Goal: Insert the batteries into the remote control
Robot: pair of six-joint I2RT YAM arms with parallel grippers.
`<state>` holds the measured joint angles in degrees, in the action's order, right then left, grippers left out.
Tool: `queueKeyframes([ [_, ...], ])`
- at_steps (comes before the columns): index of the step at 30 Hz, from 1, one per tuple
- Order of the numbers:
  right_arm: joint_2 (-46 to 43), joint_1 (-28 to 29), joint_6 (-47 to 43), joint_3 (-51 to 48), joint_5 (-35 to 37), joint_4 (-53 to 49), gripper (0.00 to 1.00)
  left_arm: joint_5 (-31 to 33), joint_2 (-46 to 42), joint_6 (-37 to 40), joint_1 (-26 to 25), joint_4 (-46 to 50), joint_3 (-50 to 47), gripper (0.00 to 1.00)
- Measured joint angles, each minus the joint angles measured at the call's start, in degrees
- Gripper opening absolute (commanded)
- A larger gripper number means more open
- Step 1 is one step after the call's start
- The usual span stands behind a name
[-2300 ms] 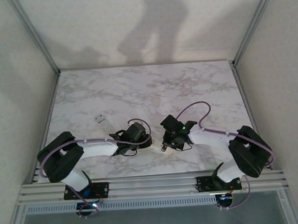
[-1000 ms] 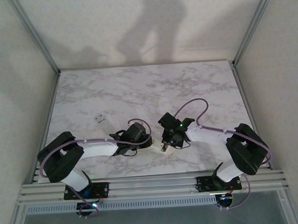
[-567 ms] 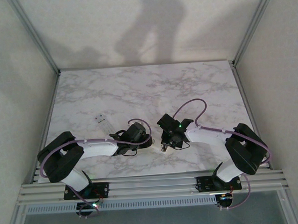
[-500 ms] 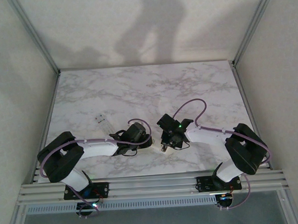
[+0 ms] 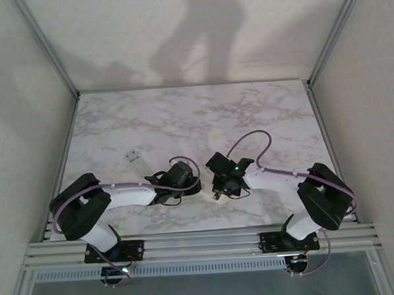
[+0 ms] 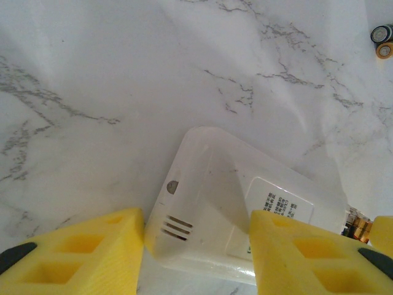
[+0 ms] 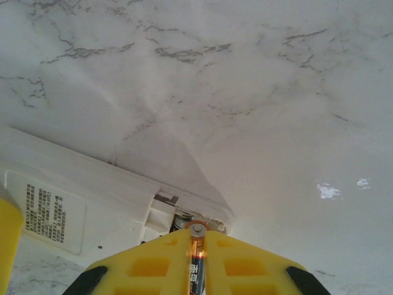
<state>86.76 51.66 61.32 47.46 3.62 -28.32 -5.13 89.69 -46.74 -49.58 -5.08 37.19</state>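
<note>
At the near tabletop (image 5: 182,122) edge: left hand (image 6: 196,246), part open, clamps remote control (image 6: 245,196) by its sides, back face up, long axis running toward right hand (image 7: 196,246); that hand pinches battery (image 7: 194,263) narrowly, tip at the remote's open compartment (image 7: 184,220).

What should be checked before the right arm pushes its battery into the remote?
1. Remote steadied: left gripper clamps the white remote, label side up. Ok.
2. Battery gripped: right gripper is shut on a battery, end cap poking out in front. Ok.
3. Battery bay uncovered at the remote's end. Ok.
4. Battery lined up with the bay: tip sits at its edge, angle unclear. Cannot tell.
5. Polarity matches the bay. Cannot tell.
6. Spare batteries lie on the table, apart from the remote. Ok.
</note>
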Motion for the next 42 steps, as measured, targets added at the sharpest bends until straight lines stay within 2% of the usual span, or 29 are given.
queueKeyframes([
  [17,1.9,0.8,-0.9,1.7,1.2,-1.6,0.12,0.2,0.0,0.0,-0.2,0.0,0.0,0.48],
  [28,1.4,1.2,-0.9,0.9,1.8,-1.0,0.16,0.2,0.1,0.0,-0.2,0.0,0.0,0.48],
  [34,1.6,1.9,-0.9,-0.7,1.2,-0.1,0.22,0.2,0.2,0.0,-0.2,-0.3,0.0,0.48],
  [38,1.5,1.9,-1.0,-1.0,1.2,0.3,0.14,0.3,0.2,0.0,-0.2,-0.3,0.0,0.48],
  [42,1.1,1.9,-0.8,-1.1,1.2,0.3,0.14,0.3,0.2,0.0,-0.2,-0.3,0.0,0.48],
])
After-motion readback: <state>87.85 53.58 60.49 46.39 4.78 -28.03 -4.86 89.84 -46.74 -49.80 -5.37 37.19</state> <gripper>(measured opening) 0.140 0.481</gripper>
